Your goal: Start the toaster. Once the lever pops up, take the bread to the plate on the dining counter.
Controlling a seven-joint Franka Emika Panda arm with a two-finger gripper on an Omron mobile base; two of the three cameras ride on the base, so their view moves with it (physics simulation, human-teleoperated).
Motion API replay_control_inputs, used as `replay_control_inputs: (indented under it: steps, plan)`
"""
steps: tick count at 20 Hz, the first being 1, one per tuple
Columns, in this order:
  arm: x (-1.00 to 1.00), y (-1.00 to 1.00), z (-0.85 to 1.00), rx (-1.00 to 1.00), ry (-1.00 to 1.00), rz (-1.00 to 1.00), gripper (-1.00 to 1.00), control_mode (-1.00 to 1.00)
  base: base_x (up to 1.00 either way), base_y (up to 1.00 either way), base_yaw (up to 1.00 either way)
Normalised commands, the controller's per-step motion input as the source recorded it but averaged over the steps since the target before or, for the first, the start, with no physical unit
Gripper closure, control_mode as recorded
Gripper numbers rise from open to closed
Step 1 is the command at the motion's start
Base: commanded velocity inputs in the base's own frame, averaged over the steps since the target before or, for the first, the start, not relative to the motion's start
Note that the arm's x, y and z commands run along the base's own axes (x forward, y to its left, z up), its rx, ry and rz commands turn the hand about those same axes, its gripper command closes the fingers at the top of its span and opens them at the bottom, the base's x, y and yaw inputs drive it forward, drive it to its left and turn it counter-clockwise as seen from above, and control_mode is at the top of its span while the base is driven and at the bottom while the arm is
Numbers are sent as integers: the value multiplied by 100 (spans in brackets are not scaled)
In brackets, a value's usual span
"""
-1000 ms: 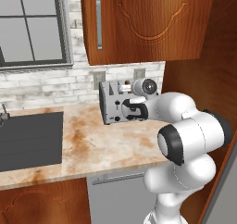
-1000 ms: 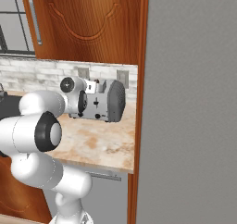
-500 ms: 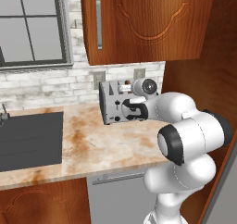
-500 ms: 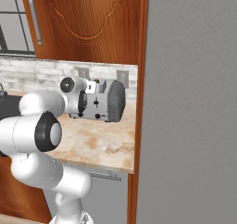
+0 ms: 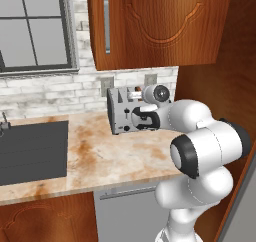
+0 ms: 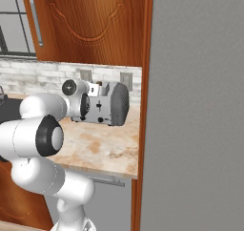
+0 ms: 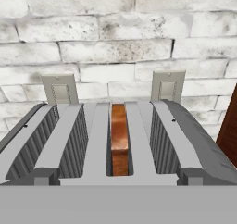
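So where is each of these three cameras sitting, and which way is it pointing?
Left base view: behind the arm on its left, facing the counter, toaster and sink; white arm lower right.
Right base view: behind on its right, facing the same toaster beside a grey wall; arm lower left.
Hand view: on the hand, looking down over the toaster's slots at the bread and brick wall.
All three share the toaster.

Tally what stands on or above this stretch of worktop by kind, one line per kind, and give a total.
Toaster: 1
Bread slice, sitting in the third of the toaster's slots from the left in the hand view: 1
Wall outlet plates on the brick behind the toaster: 2
Sink set into the worktop: 1
Total: 5
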Motion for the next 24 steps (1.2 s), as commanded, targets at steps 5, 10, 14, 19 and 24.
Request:
replay_control_inputs:
  steps: [5,10,14,19,24]
  plan:
    - [0,0,0,0,0,0,-100,-100,0,0,0]
    - [0,0,0,0,0,0,-100,-100,0,0,0]
    - [0,0,0,0,0,0,-100,-100,0,0,0]
    - [0,0,0,0,0,0,-100,-100,0,0,0]
    - [0,0,0,0,0,0,-100,-100,0,0,0]
